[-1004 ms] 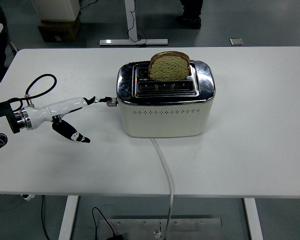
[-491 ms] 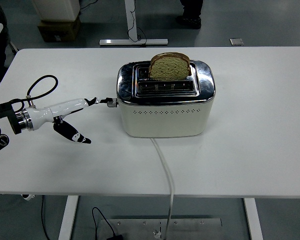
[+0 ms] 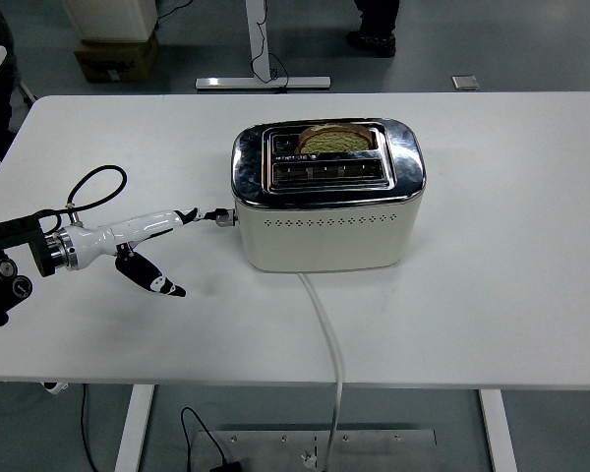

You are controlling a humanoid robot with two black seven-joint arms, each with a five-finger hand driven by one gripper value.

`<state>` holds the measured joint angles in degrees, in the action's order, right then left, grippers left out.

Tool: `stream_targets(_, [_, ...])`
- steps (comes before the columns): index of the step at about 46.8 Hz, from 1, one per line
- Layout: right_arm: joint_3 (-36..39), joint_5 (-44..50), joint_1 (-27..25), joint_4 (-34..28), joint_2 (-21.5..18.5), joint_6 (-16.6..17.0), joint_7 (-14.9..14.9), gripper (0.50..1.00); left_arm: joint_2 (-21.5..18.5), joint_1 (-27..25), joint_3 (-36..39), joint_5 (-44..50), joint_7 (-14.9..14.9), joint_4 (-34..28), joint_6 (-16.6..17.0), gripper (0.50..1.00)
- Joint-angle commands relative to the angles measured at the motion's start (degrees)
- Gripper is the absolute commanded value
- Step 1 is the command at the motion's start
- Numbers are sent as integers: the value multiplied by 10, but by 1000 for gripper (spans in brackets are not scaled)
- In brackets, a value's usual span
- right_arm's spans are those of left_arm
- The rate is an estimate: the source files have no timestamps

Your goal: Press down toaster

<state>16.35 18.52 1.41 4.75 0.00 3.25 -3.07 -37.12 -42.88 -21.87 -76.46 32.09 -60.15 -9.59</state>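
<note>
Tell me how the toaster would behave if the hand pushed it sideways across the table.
The toaster would probably slide rather than tip: its body is wide, low and sits flat on the table. Its polished metal top looks slippery for fingers. The white cord trailing off the near edge seems flexible and would likely drag along, resisting little.

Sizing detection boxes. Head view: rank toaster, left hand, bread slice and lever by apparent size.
1. toaster
2. left hand, fingers spread
3. bread slice, mostly sunk in its slot, only the top shows
4. lever, smallest
</note>
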Motion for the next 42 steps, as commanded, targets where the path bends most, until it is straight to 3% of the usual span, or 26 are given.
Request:
stream_targets(1, [0, 0, 1, 0, 0, 0, 0, 998, -1, 3, 0, 0, 0, 0, 0, 1000])
stream_targets(42, [0, -1, 1, 0, 0, 0, 0, 998, 6, 31, 6, 14, 3, 22, 4, 1000])
